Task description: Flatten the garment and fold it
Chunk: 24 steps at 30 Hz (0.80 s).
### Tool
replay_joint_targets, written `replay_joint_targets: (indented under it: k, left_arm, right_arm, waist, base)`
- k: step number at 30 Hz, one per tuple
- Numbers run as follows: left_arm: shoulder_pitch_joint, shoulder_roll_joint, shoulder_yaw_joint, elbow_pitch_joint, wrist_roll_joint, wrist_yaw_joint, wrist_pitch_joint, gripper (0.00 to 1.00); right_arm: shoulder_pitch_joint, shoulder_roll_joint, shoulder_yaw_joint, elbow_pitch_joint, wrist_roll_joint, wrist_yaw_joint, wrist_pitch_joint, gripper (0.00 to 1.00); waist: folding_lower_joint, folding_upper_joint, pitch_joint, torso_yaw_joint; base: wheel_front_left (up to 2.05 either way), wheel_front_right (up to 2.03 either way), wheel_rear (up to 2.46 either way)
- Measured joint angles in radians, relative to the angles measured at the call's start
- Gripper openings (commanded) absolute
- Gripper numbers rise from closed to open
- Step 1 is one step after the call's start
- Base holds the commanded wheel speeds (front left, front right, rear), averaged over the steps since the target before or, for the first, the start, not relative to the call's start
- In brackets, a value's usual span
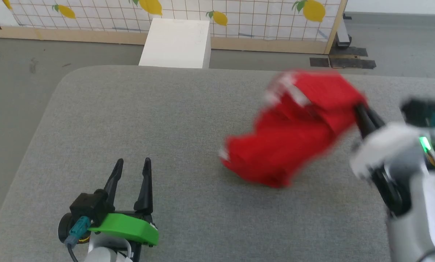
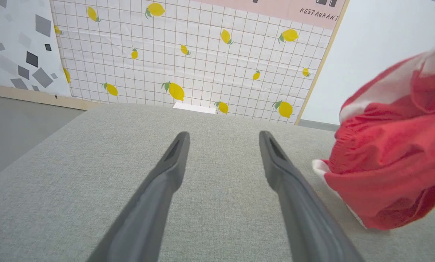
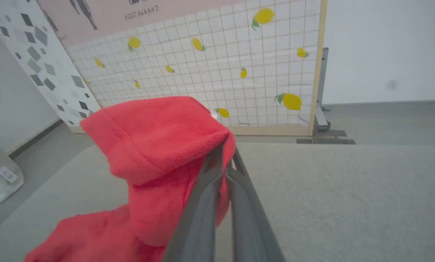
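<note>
Garment (image 1: pixel 293 138), crumpled red fabric, hangs from pinched jaws of right gripper (image 1: pixel 357 107)

Red garment (image 1: pixel 293 145), apparently white-striped through blur; grey table (image 1: pixel 166 127); white grid screen (image 1: pixel 261 22) with yellow lemons (image 1: pixel 220 18).

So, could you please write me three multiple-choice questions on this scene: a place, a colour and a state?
1. Where is the garment? A. On the grey padded surface, on the robot's right. B. On the floor. C. In a drawer.
2. What colour are the lemons on the gridded screen? A. Green. B. Yellow. C. Orange.
3. How is the right gripper? A. Open. B. Shut on the garment. C. Shut on nothing.
Answers: 1 A, it sits right of centre there; 2 B, they are plainly yellow; 3 B, it pinches a red fold.
</note>
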Motion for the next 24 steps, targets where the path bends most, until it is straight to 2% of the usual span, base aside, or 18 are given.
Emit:
replay_joint_targets:
  k: [3, 6, 7, 8, 11, 14, 21, 24]
  left_arm:
    - [0.0, 0.0, -0.002, 0.0, 0.0, 0.0, 0.0, 1.0]
    - [0.0, 0.0, -0.002, 0.0, 0.0, 0.0, 0.0, 1.0]
    - [0.0, 0.0, -0.001, 0.0, 0.0, 0.0, 0.0, 1.0]
    - [0.0, 0.0, -0.001, 0.0, 0.0, 0.0, 0.0, 1.0]
    - [0.0, 0.0, 0.001, 0.001, 0.0, 0.0, 0.0, 1.0]
    - [0.001, 0.0, 0.0, 0.002, 0.0, 0.0, 0.0, 1.0]
    - [0.002, 0.0, -0.02, 0.005, -0.008, 0.0, 0.0, 1.0]
    - [-0.007, 0.001, -0.078, 0.007, -0.021, 0.0, 0.0, 1.0]
  right_arm:
    - [0.089, 0.0, -0.129, 0.089, -0.075, 0.0, 0.021, 0.0]
    - [0.14, 0.001, -0.228, 0.165, -0.101, 0.0, 0.025, 0.0]
    - [0.152, 0.001, -0.258, 0.182, -0.111, 0.0, 0.02, 0.45]
    - [0.161, 0.001, -0.284, 0.198, -0.115, 0.0, 0.016, 1.0]
    - [0.186, 0.0, -0.328, 0.212, -0.125, 0.0, -0.015, 1.0]
    - [0.214, 0.0, -0.323, 0.192, -0.132, 0.0, -0.058, 1.0]
    - [0.318, 0.0, -0.167, 0.022, -0.132, 0.0, -0.262, 1.0]
    - [0.36, 0.001, -0.101, -0.028, -0.135, 0.0, -0.334, 1.0]
  waist:
    - [0.0, 0.0, 0.003, 0.001]
    - [0.0, 0.0, 0.007, -0.001]
    - [0.0, 0.0, 0.007, -0.001]
    - [0.0, 0.0, 0.008, -0.002]
    - [0.0, 0.0, 0.005, -0.008]
    - [0.0, 0.0, -0.001, -0.017]
    - [0.0, 0.0, -0.021, -0.048]
    - [0.0, 0.0, -0.023, -0.067]
  base:
    - [0.0, 0.0, 0.0]
    - [0.0, 0.0, 0.0]
    - [0.0, 0.0, 0.0]
    - [0.0, 0.0, 0.0]
    - [0.0, 0.0, 0.0]
    - [0.0, 0.0, 0.0]
    - [0.0, 0.0, 0.0]
    - [0.0, 0.0, 0.0]
